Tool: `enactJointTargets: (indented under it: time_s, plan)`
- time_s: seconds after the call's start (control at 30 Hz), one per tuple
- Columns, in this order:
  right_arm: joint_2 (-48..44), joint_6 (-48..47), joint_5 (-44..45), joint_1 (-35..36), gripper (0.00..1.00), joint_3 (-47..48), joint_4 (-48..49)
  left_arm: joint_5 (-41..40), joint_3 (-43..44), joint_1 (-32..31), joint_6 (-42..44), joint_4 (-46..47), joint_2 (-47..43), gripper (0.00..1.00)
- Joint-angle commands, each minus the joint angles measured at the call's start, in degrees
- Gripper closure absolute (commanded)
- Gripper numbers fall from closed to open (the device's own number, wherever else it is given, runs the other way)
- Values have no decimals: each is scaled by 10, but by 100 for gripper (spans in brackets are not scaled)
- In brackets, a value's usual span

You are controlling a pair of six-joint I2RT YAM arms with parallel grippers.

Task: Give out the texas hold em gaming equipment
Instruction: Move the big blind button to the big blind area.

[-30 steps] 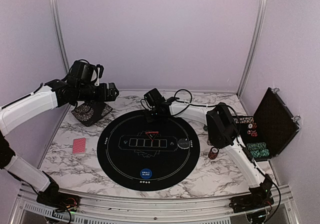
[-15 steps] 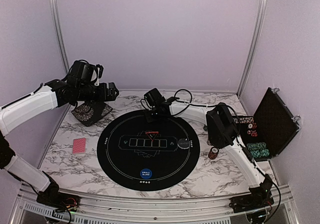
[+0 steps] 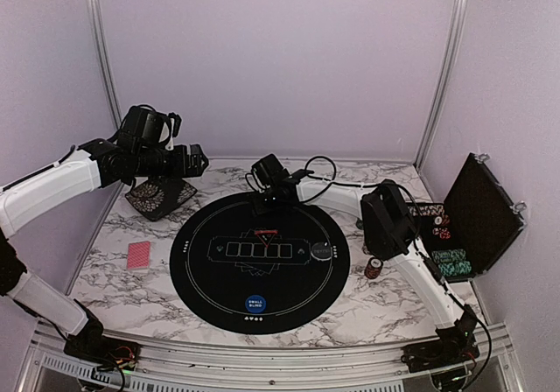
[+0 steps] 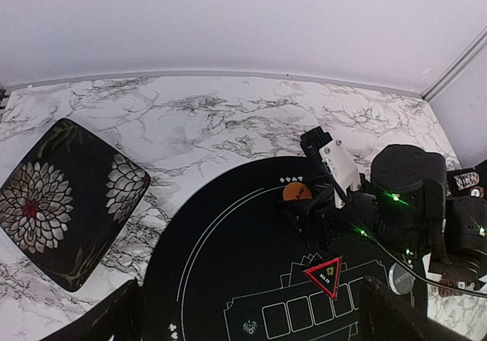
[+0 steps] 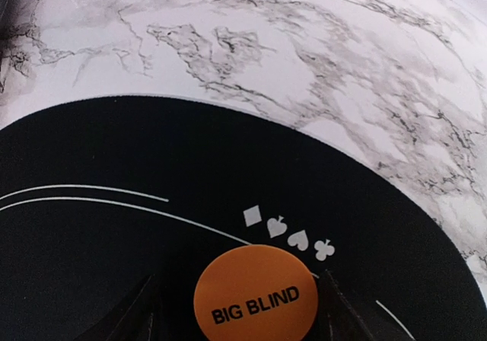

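The orange BIG BLIND button [image 5: 255,299] lies flat on the black mat [image 5: 114,151] by its far edge, beside the printed suit symbols. My right gripper [image 5: 237,282] is low over it, open, a finger on each side and a gap on the left. From above, the right gripper [image 3: 265,206] is at the mat's back rim. The left gripper [image 3: 197,160] hangs open and empty, high over the back left. A red triangular marker [image 3: 266,232], a dark-grey button [image 3: 323,252] and a blue button [image 3: 254,304] lie on the mat. Red-backed cards [image 3: 139,255] lie to the left.
A black flower-patterned square [image 3: 160,196] sits at the back left under the left arm. A small chip stack [image 3: 374,268] stands right of the mat. The open black chip case [image 3: 477,217] with chips stands at the right edge. Cables trail behind the right gripper.
The right gripper's jaws have widened slightly around the orange button. Neither arm has moved.
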Motion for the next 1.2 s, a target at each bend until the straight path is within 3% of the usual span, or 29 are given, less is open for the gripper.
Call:
enactJointTargets:
  time_s: [0.0, 0.17, 0.33, 0.6, 0.93, 1.17]
  plan:
    - [12, 11, -31, 5, 30, 9, -20, 0, 18, 3, 4, -14, -14, 1]
    - [-8, 11, -30, 4, 21, 1, -30, 2, 21, 3, 4, -15, -13, 1]
    - [-84, 7, -57, 3, 13, -94, 6, 4, 17, 3, -1, -13, -14, 1]
    - [-190, -3, -82, 4, 12, -221, 48, 9, 15, 3, -10, -13, -18, 1]
    - [-335, -96, -65, 5, 34, -429, 126, 8, 8, 2, -15, -14, -24, 1]
    - [-354, -206, -115, 4, 48, -488, 143, 9, 7, 3, -19, -13, -25, 1]
